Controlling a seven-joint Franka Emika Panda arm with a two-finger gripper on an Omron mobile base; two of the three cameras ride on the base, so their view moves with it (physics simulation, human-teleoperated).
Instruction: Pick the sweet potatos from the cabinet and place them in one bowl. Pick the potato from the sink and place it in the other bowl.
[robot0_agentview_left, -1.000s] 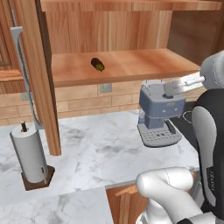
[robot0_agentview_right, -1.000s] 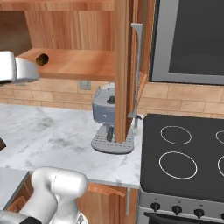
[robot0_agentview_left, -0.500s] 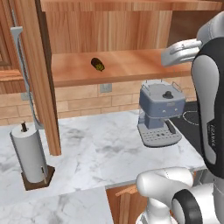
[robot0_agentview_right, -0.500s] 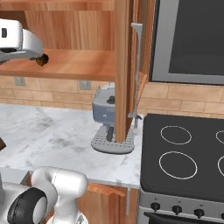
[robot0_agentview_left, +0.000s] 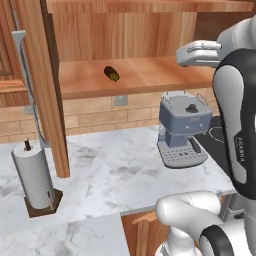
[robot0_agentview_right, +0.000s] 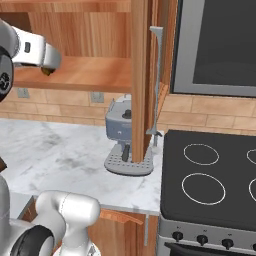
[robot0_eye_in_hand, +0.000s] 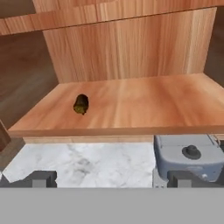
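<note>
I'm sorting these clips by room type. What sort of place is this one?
A home kitchen, rendered rather than real. A marble-look counter carries a coffee machine and a paper towel roll, a black stovetop sits beside it, and a wooden wall cabinet hangs above.

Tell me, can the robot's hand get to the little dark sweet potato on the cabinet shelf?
Probably yes. The sweet potato lies alone on the open cabinet shelf, the door swung aside. The gripper faces it, jaws wide, with nothing between them.
</note>
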